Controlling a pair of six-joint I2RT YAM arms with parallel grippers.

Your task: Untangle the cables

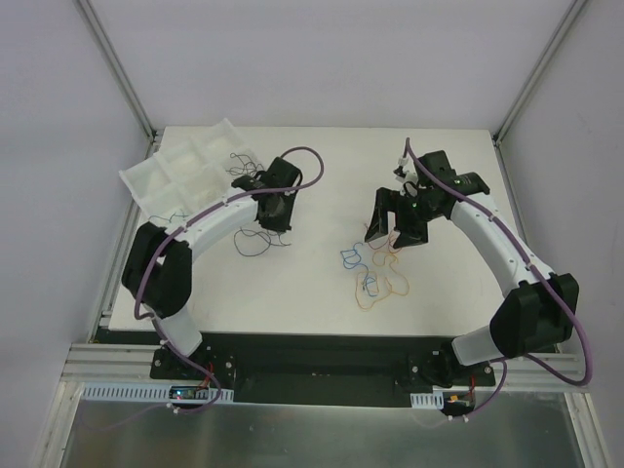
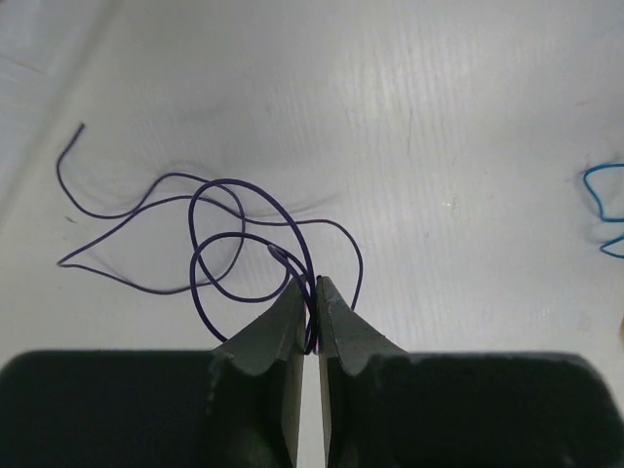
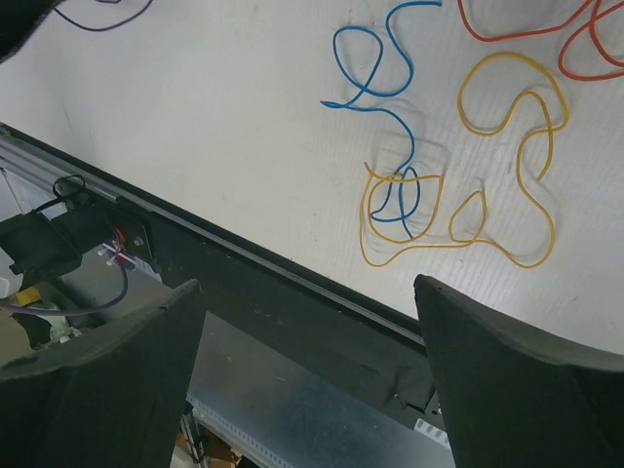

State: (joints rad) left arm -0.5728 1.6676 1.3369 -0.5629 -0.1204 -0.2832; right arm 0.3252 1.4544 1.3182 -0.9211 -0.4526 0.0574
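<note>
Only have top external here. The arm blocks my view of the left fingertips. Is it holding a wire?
Observer: Yes. The left wrist view shows the left gripper pinched shut on the purple cable, whose loops lie on the table ahead.
Operator: Right one?
Observer: The right gripper is wide open, with nothing between its fingers.
Operator: Blue and yellow separated?
Observer: No. In the right wrist view the blue cable crosses into a loop of the yellow cable.

White arm links [image 1: 219,216] with black joints [image 1: 531,312], thick purple cables [image 1: 142,283], dark wedge-shaped jaws
</note>
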